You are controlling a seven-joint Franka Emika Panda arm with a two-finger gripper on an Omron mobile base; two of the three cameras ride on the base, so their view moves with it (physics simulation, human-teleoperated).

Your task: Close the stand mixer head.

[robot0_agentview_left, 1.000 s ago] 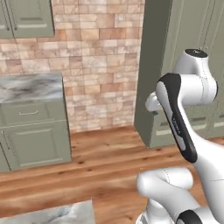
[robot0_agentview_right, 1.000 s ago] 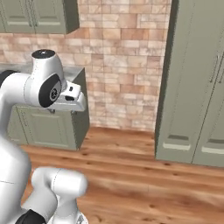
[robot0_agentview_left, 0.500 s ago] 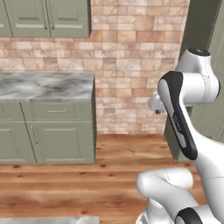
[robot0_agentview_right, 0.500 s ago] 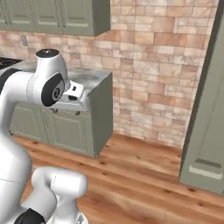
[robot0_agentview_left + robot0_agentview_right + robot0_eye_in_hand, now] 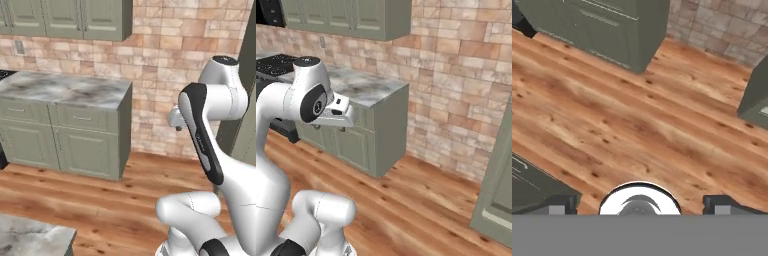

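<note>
End effector [image 5: 639, 206] fingertips cropped, spread wide over wood floor [image 5: 642, 125].

No readable text, label, brand, number or sign appears on any surface in these views of the kitchen.
</note>
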